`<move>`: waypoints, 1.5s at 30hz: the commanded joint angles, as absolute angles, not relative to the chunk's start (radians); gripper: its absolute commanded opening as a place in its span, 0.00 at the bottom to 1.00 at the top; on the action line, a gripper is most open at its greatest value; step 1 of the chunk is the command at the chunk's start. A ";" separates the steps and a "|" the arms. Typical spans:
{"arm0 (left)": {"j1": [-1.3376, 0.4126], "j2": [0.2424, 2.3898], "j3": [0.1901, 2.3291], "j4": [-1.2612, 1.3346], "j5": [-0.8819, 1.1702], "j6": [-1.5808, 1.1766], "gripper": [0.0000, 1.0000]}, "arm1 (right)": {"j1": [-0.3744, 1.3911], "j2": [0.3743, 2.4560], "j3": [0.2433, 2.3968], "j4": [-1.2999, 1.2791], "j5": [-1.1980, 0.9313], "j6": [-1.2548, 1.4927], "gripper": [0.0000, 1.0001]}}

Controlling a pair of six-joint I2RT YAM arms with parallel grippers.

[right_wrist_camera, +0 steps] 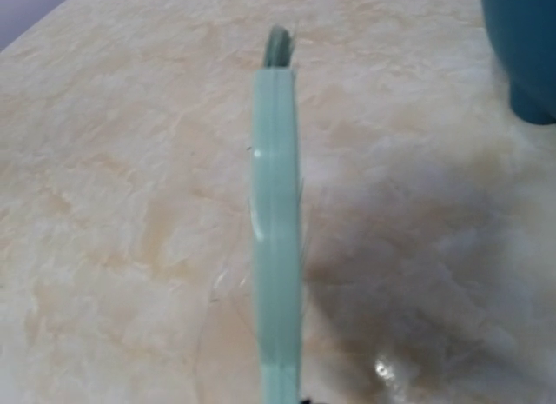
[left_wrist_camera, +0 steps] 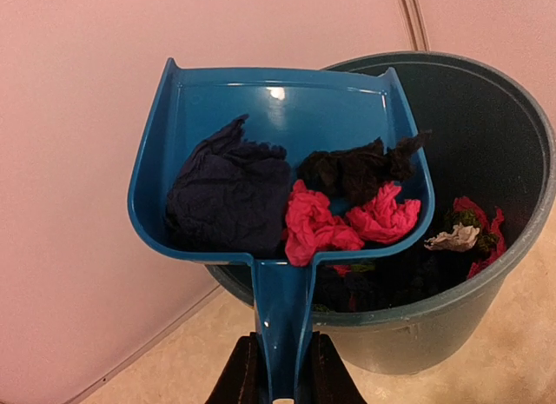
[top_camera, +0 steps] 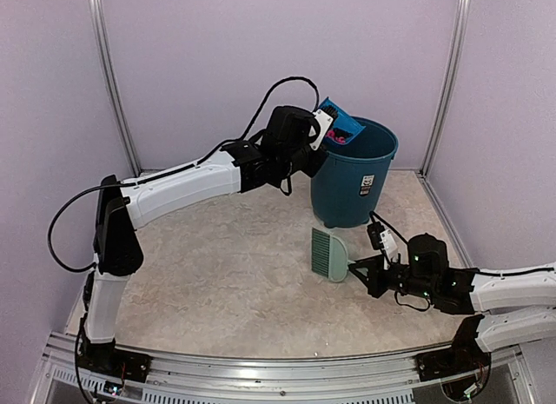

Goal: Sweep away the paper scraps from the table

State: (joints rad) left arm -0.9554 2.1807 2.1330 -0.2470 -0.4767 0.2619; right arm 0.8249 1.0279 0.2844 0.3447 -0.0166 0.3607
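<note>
My left gripper point(left_wrist_camera: 280, 382) is shut on the handle of a blue dustpan point(left_wrist_camera: 278, 100), held up and tilted at the rim of a teal bin point(left_wrist_camera: 521, 161). Paper scraps point(left_wrist_camera: 330, 221) lie in the pan: one dark navy, one black and two pink. More scraps point(left_wrist_camera: 473, 226), pink, white and green, lie inside the bin. In the top view the dustpan point(top_camera: 340, 122) sits over the bin's point(top_camera: 352, 174) far left rim. My right gripper point(top_camera: 358, 269) is shut on a pale green hand brush point(top_camera: 330, 254), low over the table point(top_camera: 226, 282). The brush point(right_wrist_camera: 276, 204) hides its fingers in the right wrist view.
The bin stands at the back of the table, just beyond the brush. Lilac walls close in the back and both sides. A silver metal rail point(top_camera: 261, 369) runs along the near edge.
</note>
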 commanded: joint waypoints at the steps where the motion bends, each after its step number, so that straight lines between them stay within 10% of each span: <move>1: -0.953 2.245 2.207 -0.134 -0.518 0.396 0.00 | 0.835 0.995 0.260 0.397 -0.064 0.356 0.00; 45: -0.994 2.332 2.007 0.564 -0.756 1.467 0.00 | 0.844 0.876 0.208 0.372 -0.102 0.344 0.00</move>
State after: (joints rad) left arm -0.9825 2.3325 2.0251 0.4694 -0.7380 1.3792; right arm 0.8314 0.8825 0.2157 0.3489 -0.0937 0.3389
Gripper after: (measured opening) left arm 0.160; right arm 0.080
